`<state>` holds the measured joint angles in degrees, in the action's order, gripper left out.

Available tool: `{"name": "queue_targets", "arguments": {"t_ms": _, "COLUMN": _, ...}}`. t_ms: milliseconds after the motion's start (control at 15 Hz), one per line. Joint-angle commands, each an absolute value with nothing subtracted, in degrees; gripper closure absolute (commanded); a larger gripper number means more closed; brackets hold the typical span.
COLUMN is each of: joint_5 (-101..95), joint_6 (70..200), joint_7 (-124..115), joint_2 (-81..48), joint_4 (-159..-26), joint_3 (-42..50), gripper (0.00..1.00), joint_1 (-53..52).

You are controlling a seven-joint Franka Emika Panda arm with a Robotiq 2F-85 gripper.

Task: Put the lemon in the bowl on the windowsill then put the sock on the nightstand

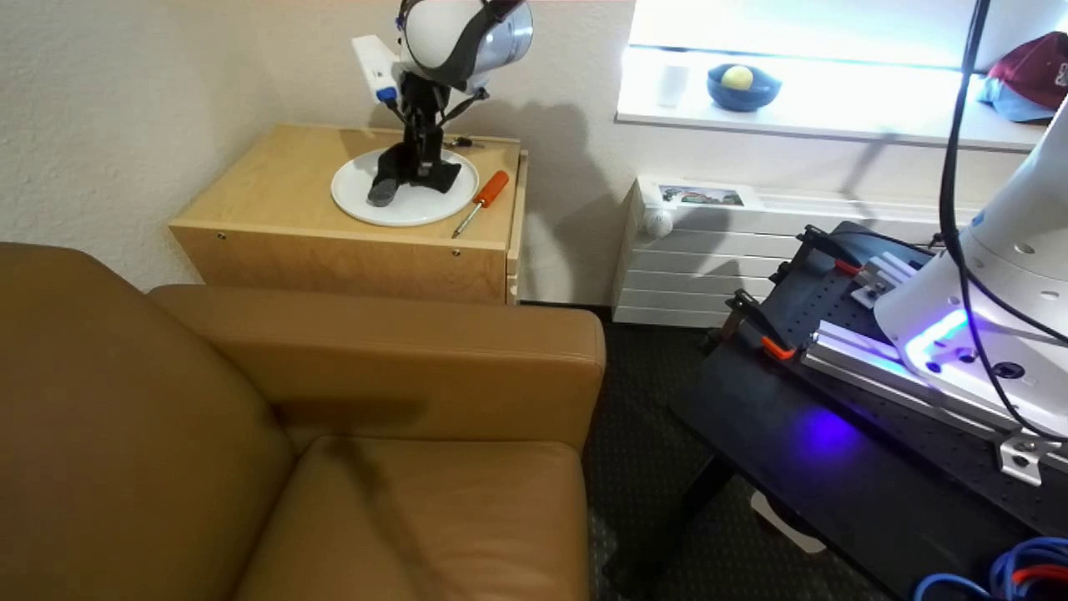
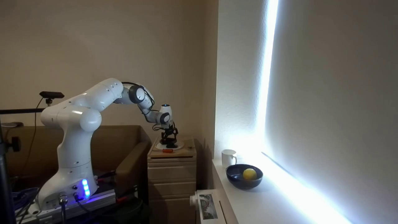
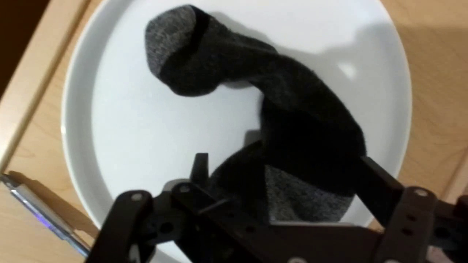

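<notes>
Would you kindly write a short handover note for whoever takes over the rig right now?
Hand: the hand is open, low over the white plate, its jaws either side of the sock; whether they touch it, I cannot tell.
Things: the lemon is in the bowl on the windowsill; the sock lies on the white plate, which stands on the nightstand.
Done: the lemon part; the sock has reached the nightstand, though on the white plate.
Left: probably just raising the hand clear without snagging the sock; if it must lie directly on the nightstand, it needs moving.
</notes>
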<state>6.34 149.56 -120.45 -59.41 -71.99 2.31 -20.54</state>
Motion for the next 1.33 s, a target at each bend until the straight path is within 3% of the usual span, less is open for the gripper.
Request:
{"name": "queue_targets", "arguments": {"t_ms": 0, "joint_5": 2.3, "joint_6": 154.6, "joint_7": -122.5, "joint_2": -60.8, "joint_4": -70.9, "joint_3": 7.4, "gripper": 0.0, "joint_1": -23.2}}
{"name": "queue_targets", "arguments": {"t_ms": 533, "joint_5": 7.0, "joint_6": 151.4, "joint_7": -122.7, "joint_2": -62.5, "joint_4": -68.7, "joint_3": 2.5, "gripper": 0.0, "joint_1": -18.8}}
{"name": "queue_targets", "arguments": {"t_ms": 600, "joint_5": 7.5, "joint_6": 151.3, "joint_7": -122.7, "joint_2": -62.6, "joint_4": -68.5, "joint_3": 2.0, "gripper": 0.25, "joint_1": -18.4}}
{"name": "queue_targets", "arguments": {"t_ms": 667, "joint_5": 8.3, "joint_6": 151.2, "joint_7": -122.4, "joint_2": -62.5, "joint_4": -68.4, "joint_3": 1.1, "gripper": 0.27, "joint_1": -17.7}}
{"name": "queue_targets", "arguments": {"t_ms": 1267, "joint_5": 13.2, "joint_6": 150.3, "joint_7": -122.3, "joint_2": -62.8, "joint_4": -67.8, "joint_3": -2.6, "gripper": 0.9, "joint_1": -14.4}}
